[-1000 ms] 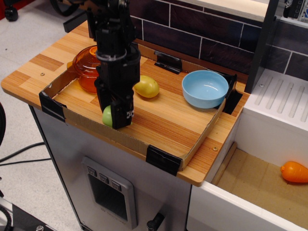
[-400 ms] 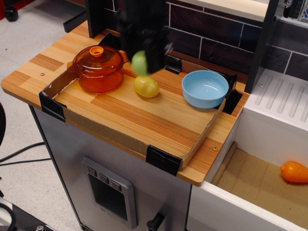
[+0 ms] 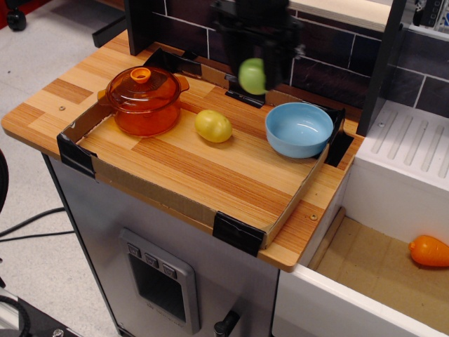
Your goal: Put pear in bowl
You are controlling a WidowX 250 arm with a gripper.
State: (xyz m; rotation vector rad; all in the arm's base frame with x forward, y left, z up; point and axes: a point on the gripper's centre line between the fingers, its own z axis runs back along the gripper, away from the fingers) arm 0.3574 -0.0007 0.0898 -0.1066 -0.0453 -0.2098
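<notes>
The light-green pear (image 3: 252, 76) hangs in the air, held by my black gripper (image 3: 257, 70), which is shut on it. It is above the back of the wooden tray, to the left of and above the light-blue bowl (image 3: 299, 130). The bowl sits empty at the tray's back right corner. The gripper is blurred and its upper part runs out of the top of the view.
A transparent orange lidded pot (image 3: 144, 100) stands at the tray's left. A yellow round fruit (image 3: 213, 126) lies in the middle. The cardboard-edged tray (image 3: 245, 225) rests on a wooden counter. An orange pepper-like toy (image 3: 429, 250) lies in the sink at the lower right.
The gripper has lifted the pear from the tray's front left and carried it up and right, past the yellow fruit, to near the bowl.
</notes>
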